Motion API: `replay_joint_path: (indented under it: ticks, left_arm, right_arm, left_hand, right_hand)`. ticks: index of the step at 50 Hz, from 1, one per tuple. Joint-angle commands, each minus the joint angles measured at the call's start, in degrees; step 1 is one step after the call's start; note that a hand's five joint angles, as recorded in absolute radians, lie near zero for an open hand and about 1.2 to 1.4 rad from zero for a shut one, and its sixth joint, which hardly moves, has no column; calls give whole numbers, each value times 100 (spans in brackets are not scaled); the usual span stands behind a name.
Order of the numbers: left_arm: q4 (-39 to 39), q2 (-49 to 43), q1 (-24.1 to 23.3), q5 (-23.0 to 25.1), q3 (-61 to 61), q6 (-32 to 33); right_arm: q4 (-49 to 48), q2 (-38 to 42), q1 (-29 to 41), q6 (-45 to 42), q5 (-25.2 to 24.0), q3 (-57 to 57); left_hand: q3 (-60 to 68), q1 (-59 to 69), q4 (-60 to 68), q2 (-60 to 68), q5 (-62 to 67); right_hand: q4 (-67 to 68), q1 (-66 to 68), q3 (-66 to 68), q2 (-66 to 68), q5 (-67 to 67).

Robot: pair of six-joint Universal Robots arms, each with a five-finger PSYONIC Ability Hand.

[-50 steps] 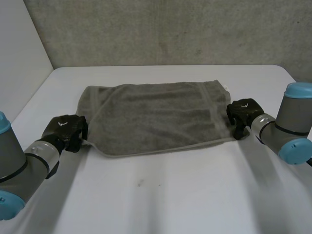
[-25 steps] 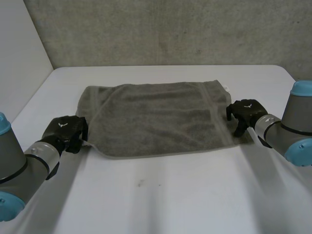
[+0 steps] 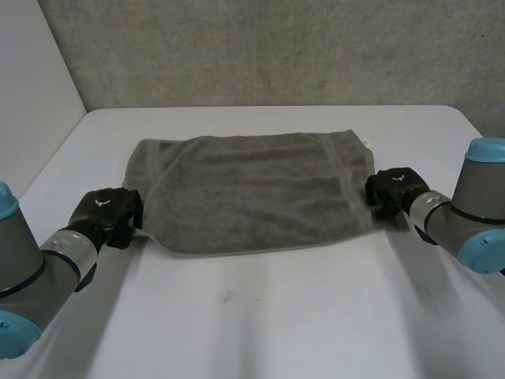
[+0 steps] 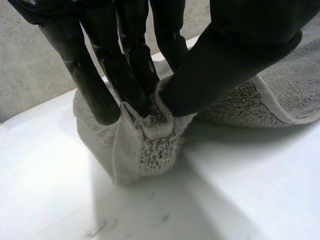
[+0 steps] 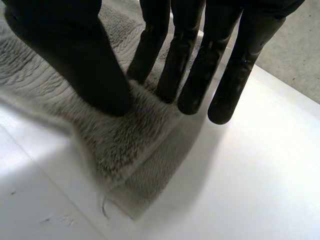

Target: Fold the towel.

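While the left hand (image 3: 106, 212) pinches the towel (image 3: 252, 189) by its near-left corner, the right hand (image 3: 392, 189) rests spread fingers (image 5: 190, 70) on the near-right corner.

A white table (image 3: 260, 316), lightly scuffed, stands before a grey concrete wall (image 3: 276, 47).

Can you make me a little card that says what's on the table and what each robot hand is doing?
Towel: grey, spread flat on the white table
Left hand: pinching the towel's near left corner between thumb and fingers
Right hand: open, straight fingers on the near right corner
Fold: not yet started
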Motion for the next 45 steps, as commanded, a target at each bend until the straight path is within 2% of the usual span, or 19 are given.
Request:
replay_joint_path:
  ticks: [1, 11, 22, 24, 29, 32, 34, 40, 45]
  left_arm:
    - [-6, 5, 7, 0, 1, 0]
    - [-6, 14, 7, 0, -16, 0]
    - [-138, 181, -125, 0, -69, 0]
    - [-199, 287, -169, 8, -139, 0]
    - [-611, 953, -204, 8, -437, 35]
    - [-779, 1174, -204, 8, -561, 52]
    - [-1146, 1690, -204, 17, -797, 96]
    - [-1535, 2466, -195, 52, -1159, 140]
    - [-1719, 3098, -134, 87, -1396, 149]
  right_arm:
    - [-45, 76, 4, 37, 13, -146]
    - [263, -214, -14, 231, 5, -59]
    - [1774, -1137, -550, 29, -611, 284]
    - [2064, -1268, -638, -147, -620, 363]
    - [3003, -1961, -1023, -1462, -550, 968]
    - [3154, -2156, -1139, -1773, -514, 1137]
    - [3364, -2454, -1331, -2289, -505, 1478]
    - [3488, -2789, -1604, -2661, -576, 1981]
    - [3637, -3490, -1832, -2924, -654, 2463]
  left_hand:
    - [1027, 1183, 1016, 1023, 1074]
    - [1027, 1183, 1016, 1023, 1074]
    - [1027, 1183, 1016, 1023, 1074]
    - [1027, 1183, 1016, 1023, 1074]
    - [1027, 1183, 1016, 1023, 1074]
    - [1027, 1183, 1016, 1023, 1074]
    - [1027, 1183, 1016, 1023, 1074]
    - [1027, 1183, 1016, 1023, 1074]
    - [1027, 1183, 1016, 1023, 1074]
  right_hand:
    - [2117, 1215, 2063, 2055, 2397]
    - [2117, 1215, 2063, 2055, 2397]
    - [2117, 1215, 2063, 2055, 2397]
    - [2117, 1215, 2063, 2055, 2397]
    - [2117, 1215, 2063, 2055, 2397]
    - [2117, 1215, 2063, 2055, 2397]
    - [2117, 1215, 2063, 2055, 2397]
    - [2117, 1215, 2063, 2055, 2397]
    - [2117, 1215, 2063, 2055, 2397]
